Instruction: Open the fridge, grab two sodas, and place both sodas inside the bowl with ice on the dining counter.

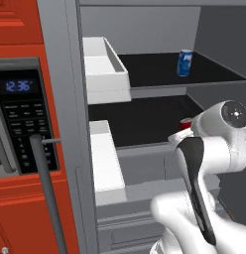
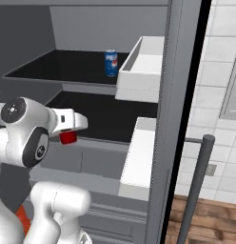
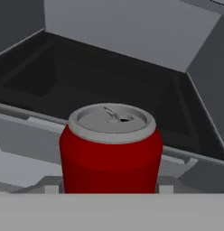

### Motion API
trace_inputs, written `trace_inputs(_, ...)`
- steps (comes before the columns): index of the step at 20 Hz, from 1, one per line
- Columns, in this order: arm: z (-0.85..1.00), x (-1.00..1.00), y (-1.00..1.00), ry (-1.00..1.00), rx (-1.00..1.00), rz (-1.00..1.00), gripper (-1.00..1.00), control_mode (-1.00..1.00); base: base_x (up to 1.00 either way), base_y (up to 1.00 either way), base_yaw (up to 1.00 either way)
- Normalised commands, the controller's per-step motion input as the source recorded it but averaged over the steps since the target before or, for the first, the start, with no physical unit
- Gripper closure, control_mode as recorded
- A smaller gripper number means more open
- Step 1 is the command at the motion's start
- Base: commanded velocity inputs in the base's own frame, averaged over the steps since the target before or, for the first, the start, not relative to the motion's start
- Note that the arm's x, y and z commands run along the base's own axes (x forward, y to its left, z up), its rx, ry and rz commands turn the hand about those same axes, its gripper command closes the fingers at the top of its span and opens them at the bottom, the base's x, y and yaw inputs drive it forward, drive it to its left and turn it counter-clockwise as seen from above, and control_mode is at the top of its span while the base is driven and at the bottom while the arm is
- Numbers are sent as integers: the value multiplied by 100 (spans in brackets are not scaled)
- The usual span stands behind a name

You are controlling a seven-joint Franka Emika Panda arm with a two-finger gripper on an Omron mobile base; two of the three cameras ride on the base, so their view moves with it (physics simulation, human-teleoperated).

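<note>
Gripper (image 2: pixel 68 136) holding red can (image 3: pixel 110 151) between half-spread fingers, just in front of fridge (image 1: pixel 145 124) lower shelf. Advice: keeping can upright, withdrawing straight, avoiding door bins (image 1: pixel 106 163).

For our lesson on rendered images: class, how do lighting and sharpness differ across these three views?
Left base view: soft, even light, blue can crisp. Right base view: equally flat, tiled wall brightest. Hand view: red silver-topped can sharp, fridge interior dim, no glare.

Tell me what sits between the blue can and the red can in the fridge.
Only shelf: the blue can stands on the upper black shelf, the red can lower down by the gripper. Nothing else lies between them in the right base view.
</note>
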Motion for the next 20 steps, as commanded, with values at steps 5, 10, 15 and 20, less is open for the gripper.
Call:
trace_inputs(5, 66, -93, 0, 0, 0, 0, 100, -100, 0, 0, 0)
trace_inputs(10, 47, -94, 0, 0, 0, 0, 100, -100, 0, 0, 0)
trace_inputs(15, 6, -68, 1, -5, 0, 0, 100, -100, 0, 0, 0)
trace_inputs(20, 0, -59, -6, -8, 1, 0, 100, -100, 0, 0, 0)
